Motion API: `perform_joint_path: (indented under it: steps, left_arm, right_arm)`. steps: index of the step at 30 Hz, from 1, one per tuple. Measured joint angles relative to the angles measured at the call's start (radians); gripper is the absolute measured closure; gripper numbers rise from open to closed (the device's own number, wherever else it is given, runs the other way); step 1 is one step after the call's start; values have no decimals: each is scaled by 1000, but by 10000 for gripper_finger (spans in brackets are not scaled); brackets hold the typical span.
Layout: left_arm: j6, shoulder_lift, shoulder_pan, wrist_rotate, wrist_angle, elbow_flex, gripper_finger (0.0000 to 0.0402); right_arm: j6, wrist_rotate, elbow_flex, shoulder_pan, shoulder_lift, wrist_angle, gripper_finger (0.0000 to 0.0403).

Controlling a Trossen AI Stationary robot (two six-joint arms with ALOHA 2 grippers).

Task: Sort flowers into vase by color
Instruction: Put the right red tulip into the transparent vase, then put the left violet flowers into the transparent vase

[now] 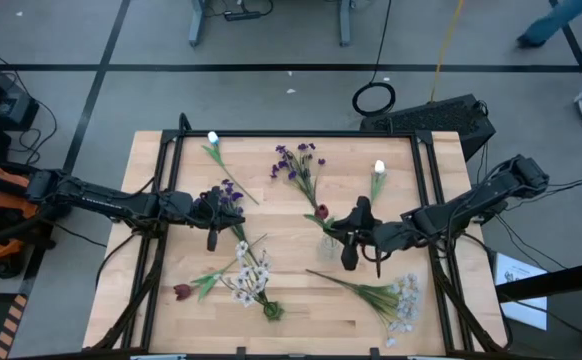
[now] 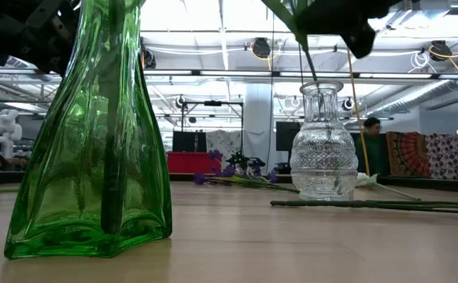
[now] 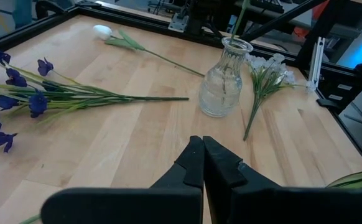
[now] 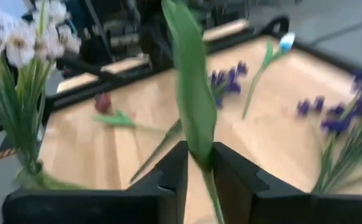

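My right gripper [image 4: 198, 152] hovers over the clear glass vase [image 1: 328, 243] at mid table, shut on a dark red tulip-like flower [image 1: 321, 212]. That flower's stem [image 2: 312, 71] runs down into the vase's neck [image 3: 237, 45]. My left gripper [image 3: 203, 163] is shut and empty, raised over the table's left half beside a purple flower [image 1: 229, 195]. A green vase [image 2: 95, 157] near the front edge holds white flowers [image 1: 246, 280]. Lying flat on the table are another red tulip [image 1: 183, 292], a purple cluster [image 1: 296, 160], two white buds [image 1: 212, 140] [image 1: 378, 170] and a white spray [image 1: 401, 300]. My right gripper pinches the red flower by a green leaf and the stem [image 4: 196, 134] between its two fingers, up above the vase's mouth. The flower stands nearly upright and clear of the table. Its lower stem [image 2: 314, 79] is inside the clear vase's neck.
The table is edged by a black frame [image 1: 301, 133], with both arm bases at its sides. Bare wood lies between the two vases [image 1: 291, 265] and along the front edge. People and stands show in the room beyond the far edge.
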State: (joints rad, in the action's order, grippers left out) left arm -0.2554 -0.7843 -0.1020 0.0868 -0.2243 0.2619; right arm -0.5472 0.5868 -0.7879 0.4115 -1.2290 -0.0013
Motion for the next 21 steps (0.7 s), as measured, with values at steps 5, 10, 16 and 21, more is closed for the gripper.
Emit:
perform_joint_path:
  steps: [5, 10, 16, 21]
  left_arm:
    - [0, 0, 0, 0, 1, 0, 400]
    - [0, 0, 0, 0, 0, 0, 400]
    - [-95, 0, 0, 0, -7, 0, 400]
    - [-391, 0, 0, 75, -3, 2, 400]
  right_arm:
    - [-90, -70, 0, 14, 50, -155, 305]
    - [-236, -95, 0, 24, 151, -327, 296]
    - [-478, -76, 0, 22, 256, -551, 315]
    - [-678, -39, 0, 22, 289, -757, 339]
